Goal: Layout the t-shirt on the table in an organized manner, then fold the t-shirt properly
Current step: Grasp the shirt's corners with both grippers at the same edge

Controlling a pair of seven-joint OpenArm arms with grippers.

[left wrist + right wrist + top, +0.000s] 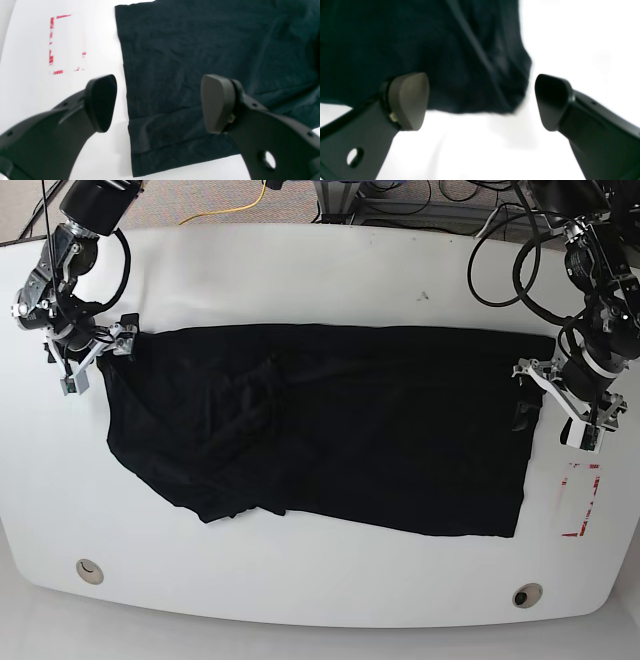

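The black t-shirt (330, 430) lies spread across the white table (320, 270), flat on the right and bunched into folds at its left end. My left gripper (521, 397) hovers open at the shirt's right edge. In the left wrist view that gripper (159, 103) straddles the t-shirt (200, 62) near a folded-over edge band, with nothing between the fingers. My right gripper (100, 358) is open at the shirt's upper left corner. In the right wrist view it (481, 101) stands above a rounded corner of the t-shirt (432, 50), holding nothing.
A red tape rectangle (582, 500) marks the table just right of the shirt, also seen as the tape (66, 43) in the left wrist view. Two round grommet holes (88, 570) (526, 595) sit near the front edge. Cables hang behind the table.
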